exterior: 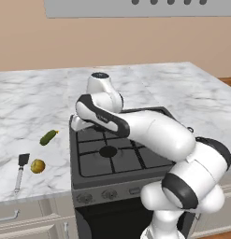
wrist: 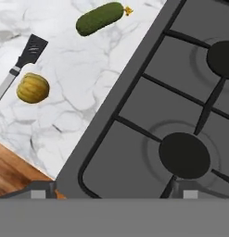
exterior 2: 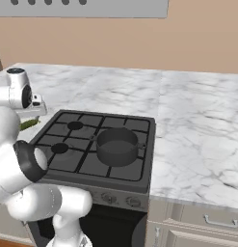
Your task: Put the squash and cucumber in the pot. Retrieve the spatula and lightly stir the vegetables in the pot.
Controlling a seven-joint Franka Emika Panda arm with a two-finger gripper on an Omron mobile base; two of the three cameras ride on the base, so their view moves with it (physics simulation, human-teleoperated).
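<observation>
You have not started the real work yet, as far as I can tell. The squash point(exterior: 38, 165) sits on the marble counter point(exterior: 28, 107) at the lower left of the left base view. The cucumber point(exterior: 48, 137) lies a little above it, apart from it. The spatula point(exterior: 20, 171) lies just beside the squash, on its left, with its black blade pointing up.

The pot point(exterior 2: 116, 145) sits on the stove point(exterior 2: 91, 144) near the middle of the right base view, on a burner toward the stove's right side. It looks empty inside.

In the hand view you look down at the stove's edge. The squash point(wrist: 33, 88), cucumber point(wrist: 100, 18) and spatula point(wrist: 28, 54) are all in the upper left. The gripper point(wrist: 111, 189) has nothing between its tips, and they stand far apart at the bottom of that view, so it looks spread wide.

So nothing is done yet. You need to put both vegetables in the pot, then get the spatula and stir.
</observation>
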